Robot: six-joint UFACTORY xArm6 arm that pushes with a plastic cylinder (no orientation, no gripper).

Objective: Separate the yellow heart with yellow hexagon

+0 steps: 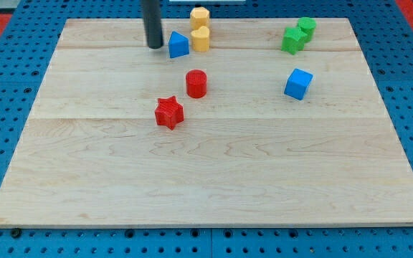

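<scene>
The yellow hexagon (199,16) stands at the board's top edge, a little left of centre. The yellow heart (201,39) sits right below it, touching or nearly touching it. A blue triangular block (178,45) lies against the heart's left side. My tip (154,46) is on the board just left of the blue block, with a small gap, and left of both yellow blocks. The rod rises out of the view's top.
A red cylinder (196,83) and a red star (168,112) lie below the yellow pair. Two green blocks (297,34) sit together at the top right. A blue cube (298,84) lies below them. The wooden board (206,186) rests on a blue pegboard.
</scene>
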